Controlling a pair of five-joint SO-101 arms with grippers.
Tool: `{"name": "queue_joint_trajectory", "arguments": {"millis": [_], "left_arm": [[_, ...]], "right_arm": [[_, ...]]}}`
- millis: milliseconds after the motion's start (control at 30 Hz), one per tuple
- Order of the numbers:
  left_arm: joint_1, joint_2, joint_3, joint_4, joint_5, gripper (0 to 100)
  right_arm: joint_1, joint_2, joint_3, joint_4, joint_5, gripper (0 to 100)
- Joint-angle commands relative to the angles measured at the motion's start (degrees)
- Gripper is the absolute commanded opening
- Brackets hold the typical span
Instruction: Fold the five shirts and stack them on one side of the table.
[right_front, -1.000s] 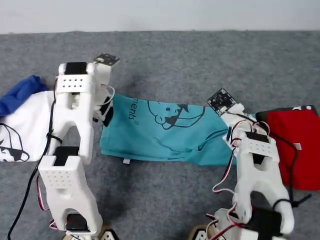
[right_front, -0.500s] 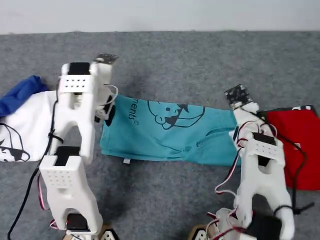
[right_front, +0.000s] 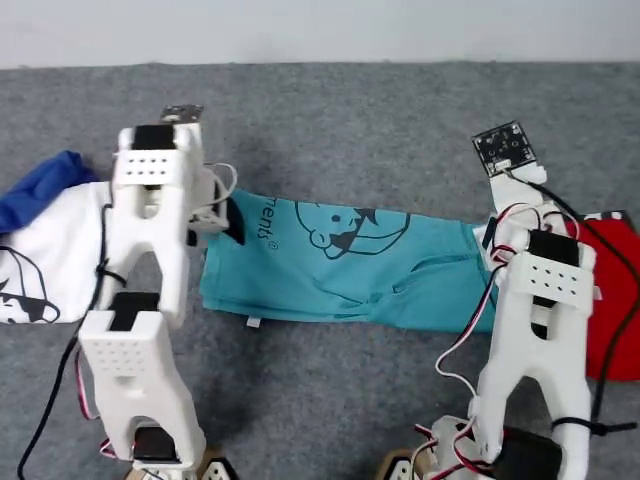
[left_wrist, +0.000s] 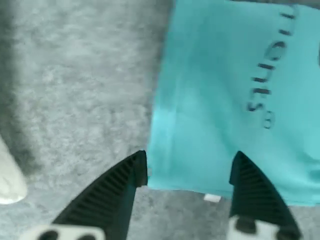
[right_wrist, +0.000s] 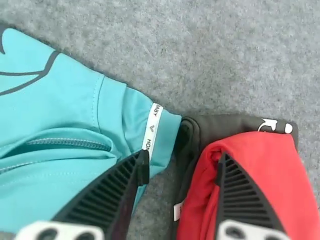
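looking down on a grey felted table (right_front: 350, 120), with the teal shirt (right_front: 340, 265) lying across its middle as a long folded strip, printed side facing up and a small tag (right_front: 253, 322) poking out at the near edge.

hovering the left gripper (left_wrist: 190, 165) over the left end of the teal shirt (left_wrist: 225, 90), jaws released and spread wide, grasping nothing. straddling the shirt's near left corner, one finger over bare table just beside the hem and the other over the cloth, with the small tag (left_wrist: 212, 198) showing between them. not making clear whether the fingertips are touching the fabric.

hanging the right gripper (right_wrist: 182, 165) at the opposite end, likewise released and spread, clasping nothing. sitting across the meeting of two garments: one finger over the teal shirt (right_wrist: 55, 130) near its white label (right_wrist: 152, 127), the other over the red shirt (right_wrist: 270, 145). showing a dark cloth (right_wrist: 230, 125) edging out from under the red one and touching the teal end.

resting at the right edge of the table, the red shirt (right_front: 620, 300), partly hidden behind the right arm. lying at the far left, a white shirt (right_front: 50, 250) with a dark print, and bunched against its far side a blue shirt (right_front: 40, 185).
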Motion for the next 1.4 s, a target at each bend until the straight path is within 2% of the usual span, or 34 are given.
{"name": "queue_joint_trajectory", "arguments": {"millis": [0, 167, 400, 500, 633, 800, 1167, 1367], "left_arm": [[0.35, 1.93, -0.31, -2.55, 0.79, 27], [-1.76, 6.51, -2.24, -2.99, 0.79, 27], [1.41, 14.51, -5.49, -2.99, 2.29, 26], [-0.18, 18.81, -6.99, -2.9, 5.54, 22], [-1.05, 21.89, -11.3, -0.97, 5.54, 17], [0.97, 24.7, -16.13, 1.58, 5.54, 1], [0.62, 25.76, -17.36, 2.81, 5.36, 1], [-3.52, 21.36, -17.36, 2.81, 0.7, 1]], "right_arm": [[1.36, -1.54, -2.46, 0.75, -0.62, 22.7], [5.05, -1.54, -2.55, 0.75, -0.62, 22.7], [9.01, -1.71, -2.73, 3.91, -0.79, 22.7], [10.33, -3.21, -2.64, 7.25, -0.62, 22.7], [11.74, -6.73, -2.46, 8.13, -0.53, 22.7], [11.56, -9.36, -2.37, 8.4, -0.53, 22.7], [11.74, -9.8, -2.29, 10.59, -0.7, 22.6], [11.74, -9.63, -2.29, 10.59, -0.79, 22.6]]}}
